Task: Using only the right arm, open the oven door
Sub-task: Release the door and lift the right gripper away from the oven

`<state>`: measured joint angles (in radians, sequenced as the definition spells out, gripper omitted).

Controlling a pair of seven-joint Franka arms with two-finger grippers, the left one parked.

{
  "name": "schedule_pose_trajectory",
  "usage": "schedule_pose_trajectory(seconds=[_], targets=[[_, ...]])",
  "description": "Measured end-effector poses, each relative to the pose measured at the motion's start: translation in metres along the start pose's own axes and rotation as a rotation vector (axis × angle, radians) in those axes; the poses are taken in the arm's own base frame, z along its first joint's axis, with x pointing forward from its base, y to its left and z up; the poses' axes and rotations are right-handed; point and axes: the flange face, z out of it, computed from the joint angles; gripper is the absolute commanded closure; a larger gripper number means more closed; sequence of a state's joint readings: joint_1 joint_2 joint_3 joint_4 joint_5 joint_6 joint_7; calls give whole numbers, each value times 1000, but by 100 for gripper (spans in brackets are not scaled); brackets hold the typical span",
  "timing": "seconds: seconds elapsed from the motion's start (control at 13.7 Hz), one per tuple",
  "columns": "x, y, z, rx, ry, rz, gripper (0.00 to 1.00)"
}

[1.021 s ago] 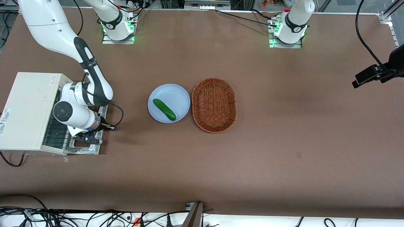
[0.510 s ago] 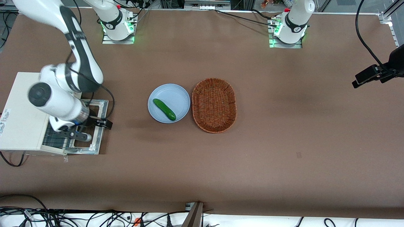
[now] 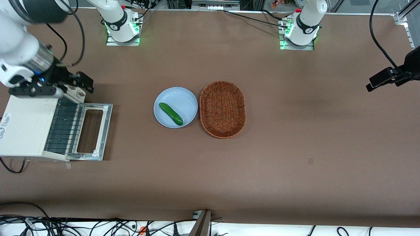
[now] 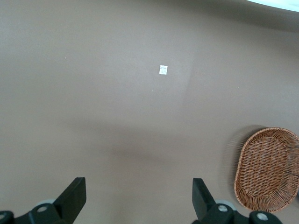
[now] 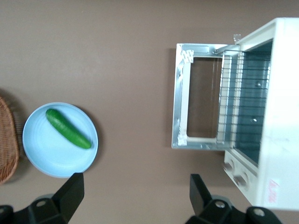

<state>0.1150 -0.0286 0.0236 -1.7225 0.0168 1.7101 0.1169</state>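
Cream-white toaster oven point(image 3: 24, 126) at the working arm's end of the brown tabletop point(image 3: 295, 157). Oven door point(image 3: 93, 131) folded fully down, flat on the tabletop in front of the oven: bare-metal inner frame up, rectangular window in the middle, wire rack point(image 3: 62, 129) exposed in the cavity. Two round knobs point(image 5: 236, 172) visible in the wrist view. Red-and-white sticker point(image 5: 272, 189) on the casing; text unreadable. Right arm point(image 3: 19, 49) raised, claw point(image 3: 49, 86) above the oven's top edge, clear of the door, fingers spread wide, holding nothing. Green cucumber point(image 3: 170, 113) on a blue plate point(image 3: 183, 98), beside a wicker basket point(image 3: 223, 109).
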Motion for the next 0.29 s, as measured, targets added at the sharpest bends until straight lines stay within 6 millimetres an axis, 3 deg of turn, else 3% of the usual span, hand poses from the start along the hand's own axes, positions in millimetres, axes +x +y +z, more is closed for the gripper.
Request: schedule_pose_trajectory(seconds=[0.15,0.29], targets=[[-4,1,-18,0,0,-19,0],[-3,2,-19,0,-3,-23,0]])
